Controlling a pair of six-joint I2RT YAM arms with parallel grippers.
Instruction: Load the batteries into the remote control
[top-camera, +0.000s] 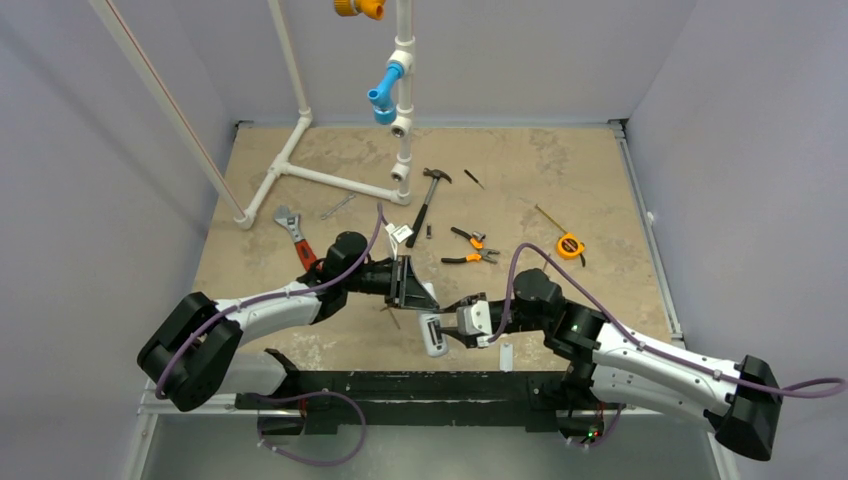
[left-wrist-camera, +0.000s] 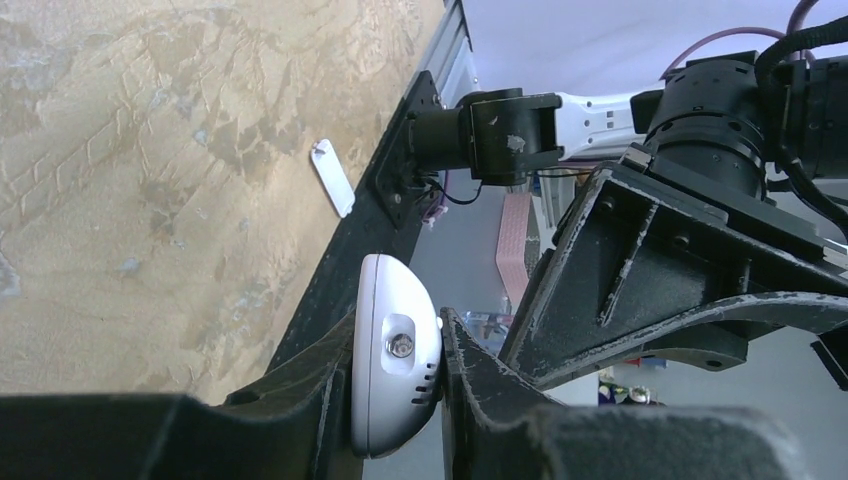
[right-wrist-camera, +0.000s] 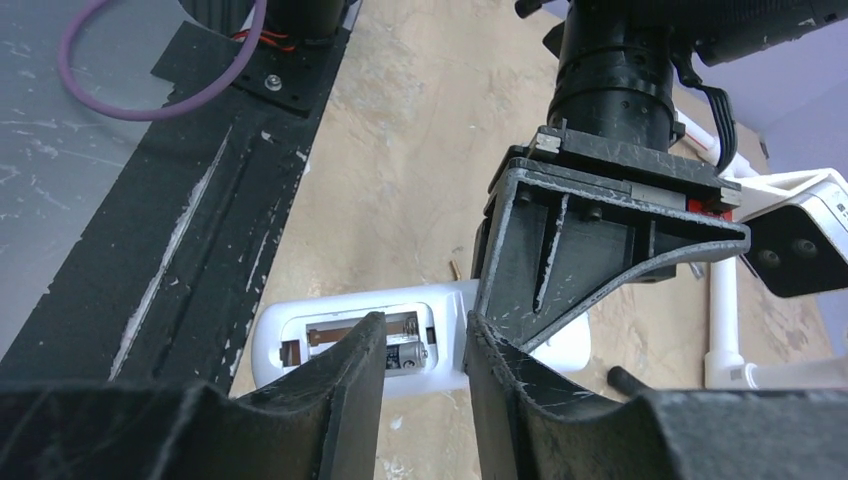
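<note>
Left gripper, closest in its wrist view, clamps the rounded end of the remote control between both fingers, near the middle of the near edge of the tabletop. Right gripper has its fingers narrowly parted over the remote's uncovered battery compartment; whether they grip anything cannot be told. White battery-cover strip lies flat beside the near edge, right of the remote. One dark battery sits in the compartment, partly hidden by a right finger.
</note>
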